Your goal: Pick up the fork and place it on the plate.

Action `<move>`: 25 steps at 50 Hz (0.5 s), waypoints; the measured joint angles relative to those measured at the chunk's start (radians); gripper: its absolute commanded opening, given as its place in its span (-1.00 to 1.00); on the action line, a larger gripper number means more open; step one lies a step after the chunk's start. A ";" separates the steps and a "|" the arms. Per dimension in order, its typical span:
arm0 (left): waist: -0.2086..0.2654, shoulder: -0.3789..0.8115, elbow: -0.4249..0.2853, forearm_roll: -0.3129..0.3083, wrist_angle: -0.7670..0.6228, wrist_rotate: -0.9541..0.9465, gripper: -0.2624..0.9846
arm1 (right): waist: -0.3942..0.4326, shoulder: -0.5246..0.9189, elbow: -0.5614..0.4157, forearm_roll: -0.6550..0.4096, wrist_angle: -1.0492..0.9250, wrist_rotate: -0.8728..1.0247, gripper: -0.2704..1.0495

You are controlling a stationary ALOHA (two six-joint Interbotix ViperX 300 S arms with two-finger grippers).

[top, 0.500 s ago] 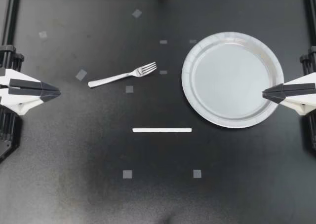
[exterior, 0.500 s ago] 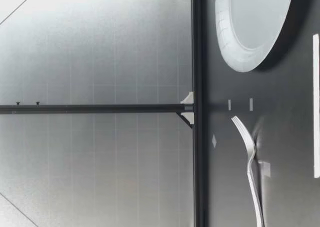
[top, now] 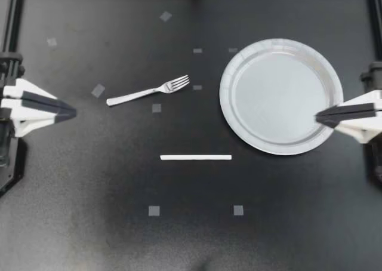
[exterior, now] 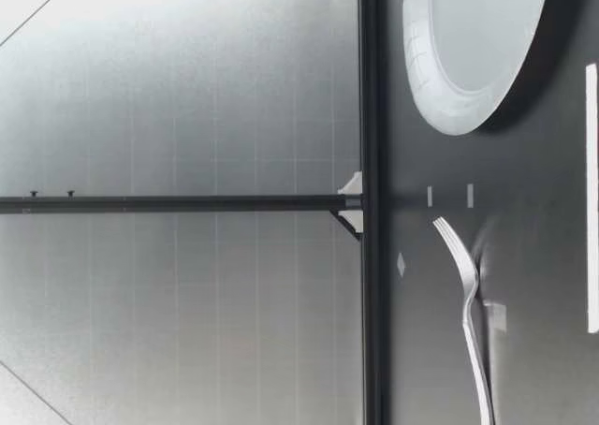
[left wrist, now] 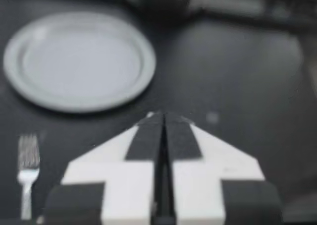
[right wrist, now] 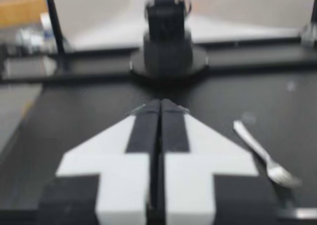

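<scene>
The silver fork (top: 148, 92) lies flat on the black worktop (top: 89, 181), tines pointing toward the plate (top: 280, 96). The round grey plate, possibly paper, rests rim-up, well apart from the fork.

Fork (top: 149, 92), 10 o'clock of centre: polished metal, glossy. Plate (top: 225, 98), 2 o'clock: paper or thin plastic, can't tell which; pale grey, satin, ribbed rim. Table (top: 89, 193): matt black, faintly grainy. Strip (top: 196, 157), 6 o'clock: flat matt white. Tape squares (top: 154, 211): dull, semi-clear. Left gripper (top: 73, 111), right gripper (top: 317, 114): smooth white plastic, matt black pads.
</scene>
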 measured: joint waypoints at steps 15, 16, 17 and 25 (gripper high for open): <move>0.055 0.233 -0.017 0.003 0.008 -0.008 -0.06 | 0.002 0.210 -0.055 0.002 -0.026 0.002 -0.24; 0.058 0.244 -0.009 0.005 -0.009 -0.008 0.08 | 0.002 0.216 -0.054 0.002 -0.031 0.002 -0.23; 0.060 0.253 -0.002 0.005 -0.021 -0.008 0.17 | 0.000 0.219 -0.055 0.002 -0.035 0.003 -0.22; 0.127 0.314 0.071 0.018 -0.133 0.008 0.57 | 0.002 0.241 -0.054 0.003 -0.052 0.048 -0.22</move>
